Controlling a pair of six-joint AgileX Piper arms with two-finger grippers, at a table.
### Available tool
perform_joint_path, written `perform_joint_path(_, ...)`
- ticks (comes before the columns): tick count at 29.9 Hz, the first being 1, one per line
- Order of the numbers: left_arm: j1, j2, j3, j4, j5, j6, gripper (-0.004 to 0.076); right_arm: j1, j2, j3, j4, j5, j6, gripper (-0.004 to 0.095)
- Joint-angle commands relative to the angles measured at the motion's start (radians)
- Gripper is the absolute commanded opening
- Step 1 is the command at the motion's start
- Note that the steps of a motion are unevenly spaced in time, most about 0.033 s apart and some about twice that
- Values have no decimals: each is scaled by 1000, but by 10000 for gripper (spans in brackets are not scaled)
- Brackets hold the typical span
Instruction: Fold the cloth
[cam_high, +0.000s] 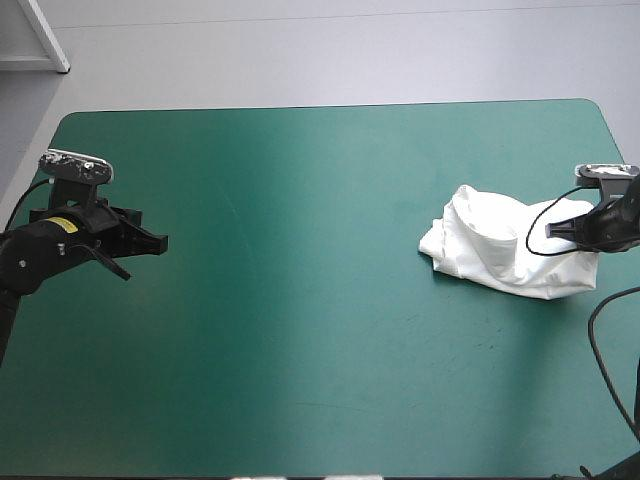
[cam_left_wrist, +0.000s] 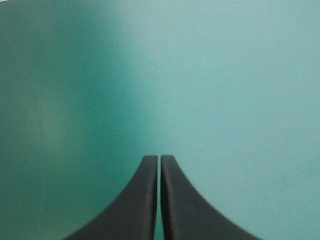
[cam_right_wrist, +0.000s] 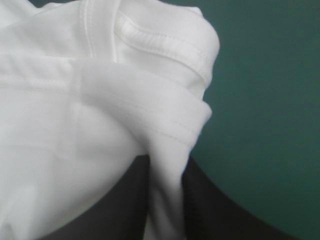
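right gripper (cam_right_wrist: 166, 167) is partly open around the limp t-shirt's edge at 3 o'clock; left gripper (cam_left_wrist: 159, 159) is hovering clenched, empty.

Teal-green table (cam_high: 300, 200) — pale grey floor (cam_high: 350, 50) beyond its far edge, white frame (cam_high: 43, 35) far-left.

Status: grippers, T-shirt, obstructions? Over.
Left gripper shut, empty, over the teal-green cover. Right gripper partly open around the T-shirt, a crumpled heap near the cover's right edge. Nothing in the way.
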Motion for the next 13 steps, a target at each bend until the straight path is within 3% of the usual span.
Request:
perform_joint_path(1, 0, -17, -30, -16, -73, -1, 19, -10, -55, -42, 78, -42, -17, 604)
perform_joint_path(4, 0, -38, -32, -4, -73, -5, 19, -10, -77, -74, 149, -11, -58, 761)
perform_joint_path(7, 0, -78, -32, 20, -73, -19, 19, -10, -128, -120, 231, 37, -103, 689)
perform_joint_path(10, 0, -139, -32, 57, -73, -28, 19, -10, -201, -168, 361, 71, -165, 440)
perform_joint_path(13, 0, -223, -32, 173, -74, -99, 19, -10, -313, -199, 538, 107, -283, -4)
